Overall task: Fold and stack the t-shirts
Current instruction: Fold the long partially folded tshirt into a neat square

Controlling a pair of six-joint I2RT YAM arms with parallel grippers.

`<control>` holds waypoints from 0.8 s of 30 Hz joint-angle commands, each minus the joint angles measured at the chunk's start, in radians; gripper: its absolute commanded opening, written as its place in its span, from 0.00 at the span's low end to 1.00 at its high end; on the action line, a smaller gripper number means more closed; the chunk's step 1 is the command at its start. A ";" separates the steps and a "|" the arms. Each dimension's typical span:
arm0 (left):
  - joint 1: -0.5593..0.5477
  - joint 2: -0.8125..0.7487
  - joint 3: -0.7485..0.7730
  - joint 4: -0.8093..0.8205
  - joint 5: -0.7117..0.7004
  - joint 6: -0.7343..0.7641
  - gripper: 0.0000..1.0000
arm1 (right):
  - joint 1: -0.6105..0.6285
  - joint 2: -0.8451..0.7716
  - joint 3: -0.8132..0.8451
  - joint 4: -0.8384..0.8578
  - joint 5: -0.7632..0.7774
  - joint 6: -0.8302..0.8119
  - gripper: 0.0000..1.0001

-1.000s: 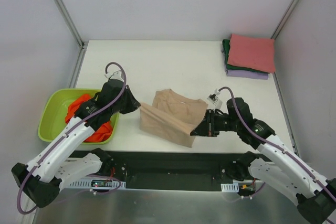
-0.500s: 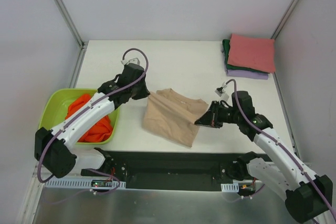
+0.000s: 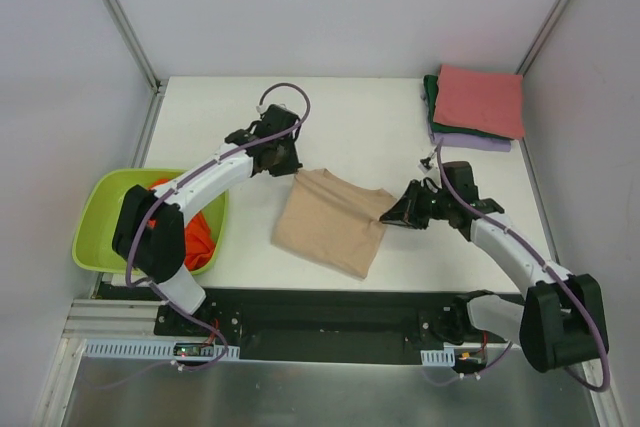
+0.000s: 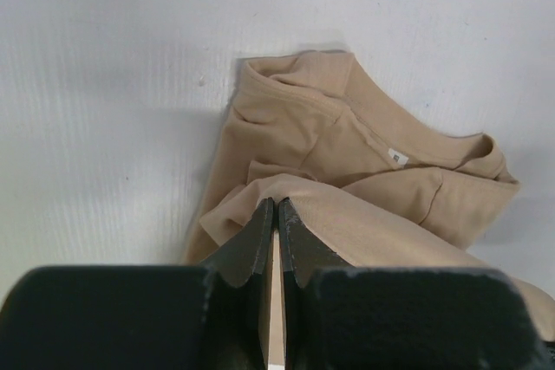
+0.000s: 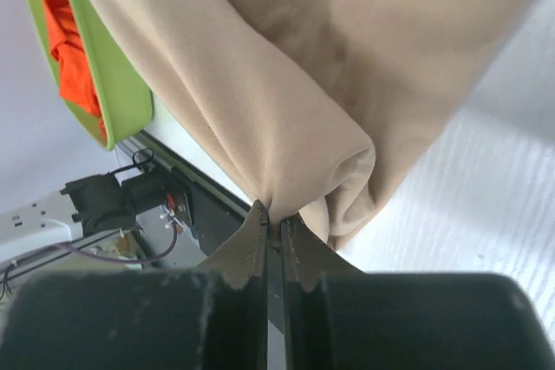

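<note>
the beige t-shirt (image 3: 332,221) lies mid-frame on the table (image 3: 220,117), the left gripper (image 3: 292,164) clenched on its upper-left edge, the right gripper (image 3: 390,219) pinching its right edge; folded shirts (image 3: 478,107) sit upper right.

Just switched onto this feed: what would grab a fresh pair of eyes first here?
The beige t-shirt lies mid-table, doubled over and pinched by both arms: the left gripper at its far left corner, the right gripper at its right edge. Next come the folded stack in the far right corner, pinkish-red on top, and the orange t-shirt in the lime-green basin at the left edge.
</note>
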 commanded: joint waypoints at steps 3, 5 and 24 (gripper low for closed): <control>0.061 0.113 0.106 0.022 -0.047 0.049 0.00 | -0.049 0.109 0.068 0.038 0.040 -0.062 0.04; 0.072 0.155 0.134 0.020 -0.021 0.052 0.00 | -0.062 0.137 0.074 0.055 0.051 -0.059 0.05; 0.089 0.124 0.148 0.023 0.165 0.104 0.99 | -0.071 0.117 0.131 0.058 0.029 -0.088 0.96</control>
